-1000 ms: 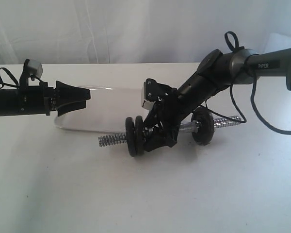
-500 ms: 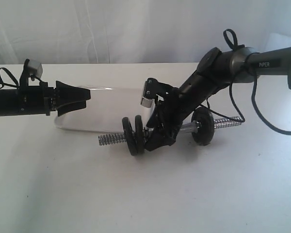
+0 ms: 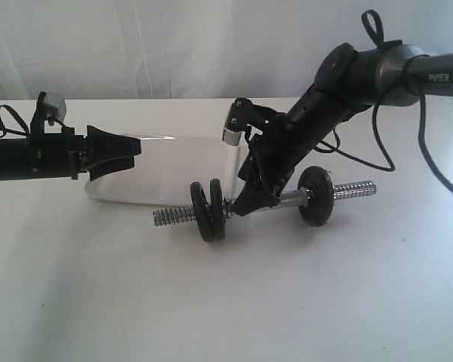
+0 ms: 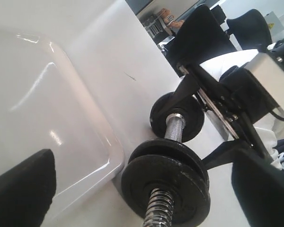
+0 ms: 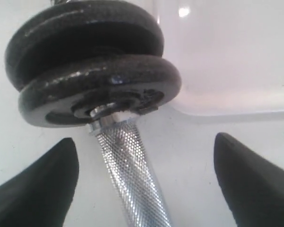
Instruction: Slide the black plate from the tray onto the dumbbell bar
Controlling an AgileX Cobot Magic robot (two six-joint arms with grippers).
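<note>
The dumbbell bar (image 3: 291, 198) lies on the table in front of the tray (image 3: 166, 170). Two black plates (image 3: 208, 211) sit side by side on its left threaded end, and a third plate (image 3: 315, 196) sits near the right end. My right gripper (image 3: 249, 202) hangs open just above the knurled middle (image 5: 132, 179), one finger on each side, touching nothing. The two plates (image 5: 94, 80) fill the upper left of that wrist view. My left gripper (image 3: 138, 149) is open over the tray's left part, holding nothing. I see no disc in the tray (image 4: 61, 118).
The white table runs wide in front of the dumbbell. A white curtain hangs behind the table. The right arm's cable (image 3: 408, 170) loops over the table at the right.
The right arm has risen and its gripper has lifted off the bar's middle. The dumbbell stayed in place. The left arm has not moved.
</note>
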